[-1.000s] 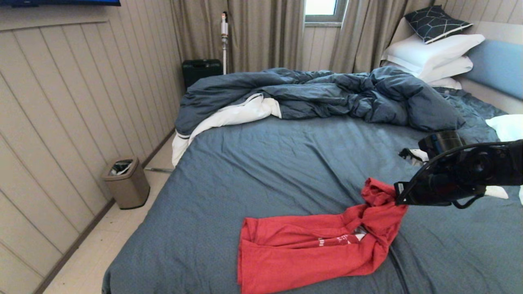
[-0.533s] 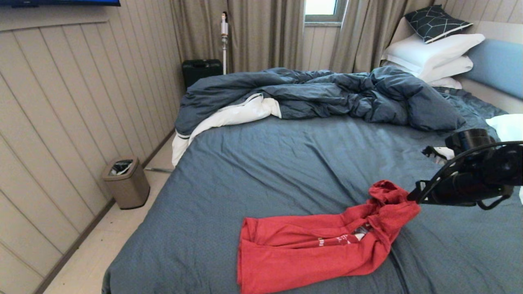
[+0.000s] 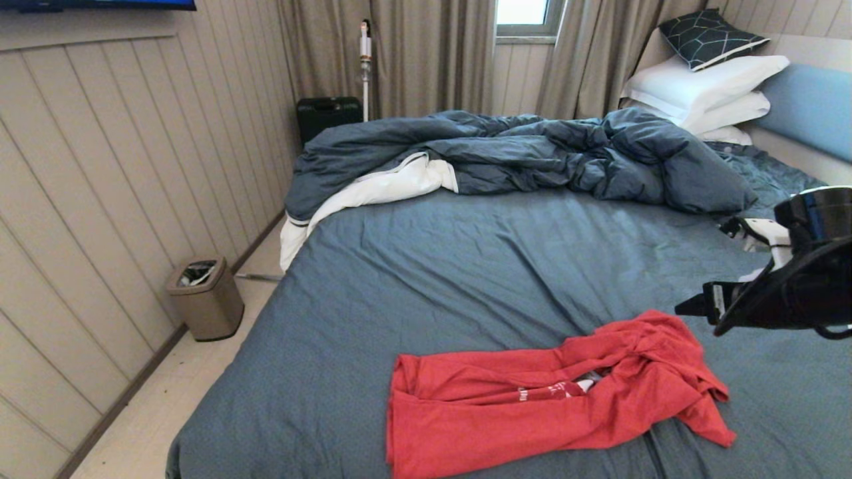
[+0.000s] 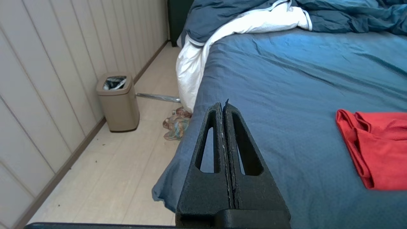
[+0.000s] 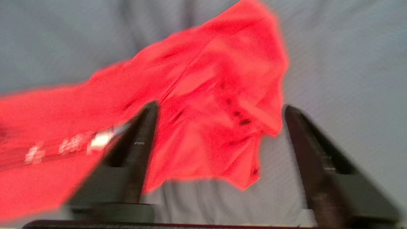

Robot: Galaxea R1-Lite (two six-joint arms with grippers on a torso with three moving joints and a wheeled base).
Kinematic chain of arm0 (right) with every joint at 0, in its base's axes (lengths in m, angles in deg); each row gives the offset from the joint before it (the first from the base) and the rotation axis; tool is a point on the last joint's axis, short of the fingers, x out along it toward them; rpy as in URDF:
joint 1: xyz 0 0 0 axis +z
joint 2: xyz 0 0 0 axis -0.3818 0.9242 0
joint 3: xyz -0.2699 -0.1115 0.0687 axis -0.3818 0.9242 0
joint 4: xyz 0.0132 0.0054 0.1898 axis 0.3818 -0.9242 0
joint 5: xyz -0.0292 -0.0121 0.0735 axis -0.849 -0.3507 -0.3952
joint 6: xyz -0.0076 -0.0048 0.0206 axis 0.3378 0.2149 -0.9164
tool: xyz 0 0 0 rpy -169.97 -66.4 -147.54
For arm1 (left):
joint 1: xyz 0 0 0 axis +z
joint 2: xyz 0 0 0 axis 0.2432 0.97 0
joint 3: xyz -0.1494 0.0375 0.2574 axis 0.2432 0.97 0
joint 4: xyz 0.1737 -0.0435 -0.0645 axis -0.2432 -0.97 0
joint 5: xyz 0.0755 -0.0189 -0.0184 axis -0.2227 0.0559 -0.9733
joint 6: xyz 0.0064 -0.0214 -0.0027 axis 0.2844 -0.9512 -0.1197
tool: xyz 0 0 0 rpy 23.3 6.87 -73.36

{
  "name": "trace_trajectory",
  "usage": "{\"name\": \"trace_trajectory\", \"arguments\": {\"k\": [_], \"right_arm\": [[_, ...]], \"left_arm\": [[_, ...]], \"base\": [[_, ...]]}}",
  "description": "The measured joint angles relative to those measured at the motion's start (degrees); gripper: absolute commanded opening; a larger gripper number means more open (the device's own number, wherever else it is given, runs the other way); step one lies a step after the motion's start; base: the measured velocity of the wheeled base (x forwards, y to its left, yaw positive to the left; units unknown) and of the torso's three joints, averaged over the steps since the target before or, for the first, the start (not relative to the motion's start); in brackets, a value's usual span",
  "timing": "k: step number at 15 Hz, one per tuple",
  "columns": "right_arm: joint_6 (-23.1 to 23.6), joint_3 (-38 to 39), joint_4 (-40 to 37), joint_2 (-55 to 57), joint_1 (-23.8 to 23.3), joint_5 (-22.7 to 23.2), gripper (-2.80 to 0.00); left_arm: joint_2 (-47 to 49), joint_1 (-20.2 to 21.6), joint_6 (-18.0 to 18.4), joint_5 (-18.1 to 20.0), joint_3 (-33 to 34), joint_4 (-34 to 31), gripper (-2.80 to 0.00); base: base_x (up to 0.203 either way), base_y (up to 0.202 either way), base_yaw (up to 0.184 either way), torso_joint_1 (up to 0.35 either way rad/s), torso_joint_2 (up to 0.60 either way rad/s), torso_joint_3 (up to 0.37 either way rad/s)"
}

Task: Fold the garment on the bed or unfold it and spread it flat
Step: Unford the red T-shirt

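Garment (image 3: 532,406), red T-shirt, crumpled lengthwise on the bed (image 3: 466,266) near its front edge, white lettering peeking from folds, right gripper (image 5: 219,133) above it, jaws apart, holding nothing, left gripper (image 4: 224,108) closed, empty

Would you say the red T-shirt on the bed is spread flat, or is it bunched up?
Bunched up: the red T-shirt lies in a crumpled strip on the bed, folds covering most of its lettering.

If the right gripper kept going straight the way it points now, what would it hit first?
Most likely the red T-shirt: in the right wrist view its bunched end lies between the open fingers of the right gripper, with the sheet of the bed around it. Depth is unclear, but nothing else shows in that line.
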Motion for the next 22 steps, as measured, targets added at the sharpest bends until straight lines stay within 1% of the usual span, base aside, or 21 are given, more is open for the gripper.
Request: {"name": "trace_trajectory", "arguments": {"k": [2,6,12,15,16,18,19,21,22], "right_arm": [[-0.1,3.3,0.2,-1.4,2.6,0.1,-2.8],[-1.0,6.2,0.2,-1.1,4.6,0.1,-2.8],[-2.1,7.4,0.2,-0.8,6.1,0.5,-2.8],[-2.8,7.4,0.2,-1.1,6.0,2.1,-2.8],[-2.8,7.2,0.2,-1.3,5.9,2.8,-2.8],[-3.4,6.5,0.2,-1.6,5.8,3.5,-2.8],[-4.0,5.9,0.2,-1.8,5.9,4.2,-2.8],[-5.3,4.4,0.5,-2.2,5.9,7.0,-2.8],[-6.0,3.3,0.9,-2.4,5.8,8.4,-2.8]], "left_arm": [[0.0,0.0,0.0,0.0,0.0,0.0,-2.8],[0.0,0.0,0.0,0.0,0.0,0.0,-2.8],[0.0,0.0,0.1,-0.1,0.0,-0.3,-2.8],[0.0,0.1,0.1,-0.3,0.0,-4.0,-2.8],[0.0,0.0,-1.1,-0.1,-0.1,-6.4,-2.8],[0.3,0.0,-6.4,0.5,-0.9,-9.1,-2.8],[1.4,0.0,-7.8,1.1,-2.0,-10.2,-2.8],[7.1,0.0,-8.8,3.3,-4.8,-10.6,-2.8],[11.4,0.0,-9.0,5.2,-6.2,-10.6,-2.8]], "base": [[0.0,0.0,0.0,0.0,0.0,0.0],[0.0,0.0,0.0,0.0,0.0,0.0],[0.0,0.0,0.0,0.0,0.0,0.0],[0.0,0.0,0.0,0.0,0.0,0.0],[0.0,0.0,0.0,0.0,0.0,0.0],[0.0,0.0,0.0,0.0,0.0,0.0],[0.0,0.0,0.0,0.0,0.0,0.0],[0.0,0.0,0.0,0.0,0.0,0.0],[0.0,0.0,0.0,0.0,0.0,0.0]]}}
